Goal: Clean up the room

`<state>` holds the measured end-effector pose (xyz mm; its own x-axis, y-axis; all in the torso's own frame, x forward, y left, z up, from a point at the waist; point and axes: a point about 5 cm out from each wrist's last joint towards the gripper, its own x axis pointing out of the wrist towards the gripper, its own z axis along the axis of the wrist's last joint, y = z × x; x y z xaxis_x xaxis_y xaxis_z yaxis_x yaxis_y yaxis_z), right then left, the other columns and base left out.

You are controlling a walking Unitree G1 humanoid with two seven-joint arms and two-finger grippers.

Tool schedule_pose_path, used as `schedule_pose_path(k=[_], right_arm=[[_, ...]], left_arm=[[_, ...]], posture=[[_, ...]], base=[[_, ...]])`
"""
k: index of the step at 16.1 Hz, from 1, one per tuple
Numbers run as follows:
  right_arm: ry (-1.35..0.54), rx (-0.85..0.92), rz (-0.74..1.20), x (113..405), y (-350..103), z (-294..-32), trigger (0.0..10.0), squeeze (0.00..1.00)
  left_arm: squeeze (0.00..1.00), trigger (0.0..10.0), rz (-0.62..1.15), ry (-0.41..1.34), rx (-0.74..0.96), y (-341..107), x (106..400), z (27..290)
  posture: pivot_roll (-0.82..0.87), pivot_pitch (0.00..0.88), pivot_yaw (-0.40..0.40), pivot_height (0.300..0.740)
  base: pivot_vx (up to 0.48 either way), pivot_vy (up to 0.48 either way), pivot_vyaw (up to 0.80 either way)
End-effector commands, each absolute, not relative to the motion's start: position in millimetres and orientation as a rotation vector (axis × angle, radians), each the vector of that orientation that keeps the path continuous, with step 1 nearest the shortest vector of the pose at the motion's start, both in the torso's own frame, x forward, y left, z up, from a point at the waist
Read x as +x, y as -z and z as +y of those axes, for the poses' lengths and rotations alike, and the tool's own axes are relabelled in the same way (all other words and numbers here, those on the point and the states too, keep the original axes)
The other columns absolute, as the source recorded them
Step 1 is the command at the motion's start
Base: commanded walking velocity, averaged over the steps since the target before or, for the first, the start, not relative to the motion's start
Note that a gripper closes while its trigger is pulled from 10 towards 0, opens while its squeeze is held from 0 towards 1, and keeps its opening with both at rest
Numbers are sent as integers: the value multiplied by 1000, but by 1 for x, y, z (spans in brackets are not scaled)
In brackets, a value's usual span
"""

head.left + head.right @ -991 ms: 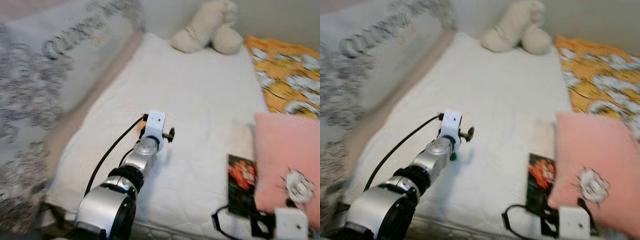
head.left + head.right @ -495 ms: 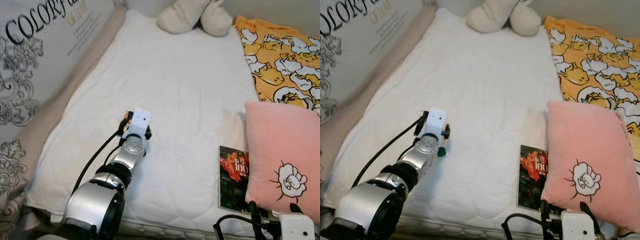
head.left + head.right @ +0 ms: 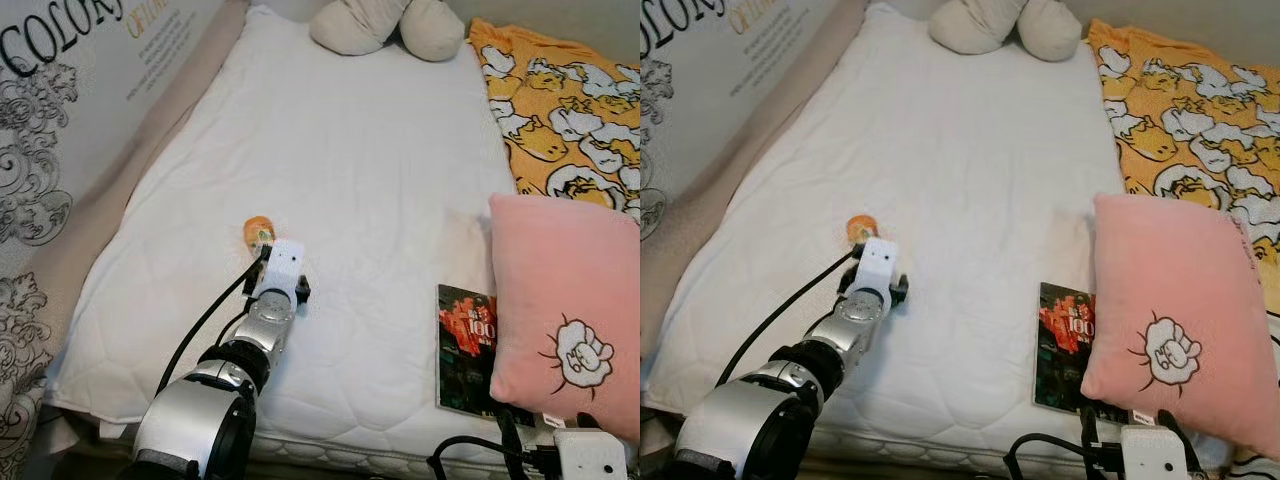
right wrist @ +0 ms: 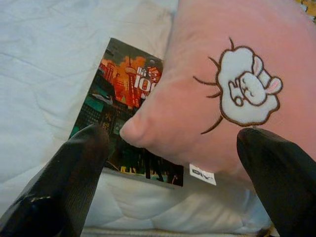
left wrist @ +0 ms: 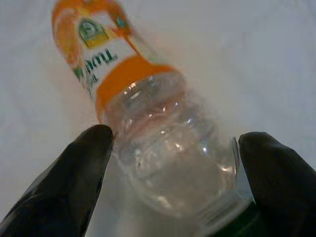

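The robot is standing at the side of the bed and reaching its left hand out over the white cover toward a little plastic bottle. The bottle is lying flat on the bed right in front of this hand, with its neck end sitting between the two black fingers and its orange label end pointing straight away from the hand. So its long way is running the same way the hand is pointing, not across it. The fingers are spread wide, one on each side of the clear part, and they are not squeezing it; I think the next job is to close them on the bottle. The left hand is much nearer to the bottle than the right hand. The right hand is hanging low at the bed's edge with its fingers wide apart too, holding nothing, and a pink pillow and a book are lying just in front of it.
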<state>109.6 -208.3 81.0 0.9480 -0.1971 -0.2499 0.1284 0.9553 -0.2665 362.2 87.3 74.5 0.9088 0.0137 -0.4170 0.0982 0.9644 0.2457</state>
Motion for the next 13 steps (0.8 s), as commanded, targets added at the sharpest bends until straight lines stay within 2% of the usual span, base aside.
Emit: schedule_pose_path(k=[1,4,5,12,13], right_arm=[[166,-263,274,109,-86,-210,10000,0],[164,-260,278,110,-84,-210,10000,0],[161,-256,276,114,-83,-209,10000,0],[150,-251,250,135,-81,-214,10000,0],[155,-238,252,141,-78,-215,10000,0]], left_arm=[[0,10000,506,73,248,-61,354,84],[0,10000,528,62,277,-61,355,93],[0,0,523,52,275,-64,357,97],[0,0,478,74,235,-72,364,100],[0,0,456,88,178,-76,365,98]], posture=[[-238,219,-81,740],[-234,215,-82,740],[-224,206,-78,740],[-196,185,-91,740],[-176,158,-83,740]], base=[[0,0,0],[0,0,0],[0,0,0],[0,0,0],[0,0,0]])
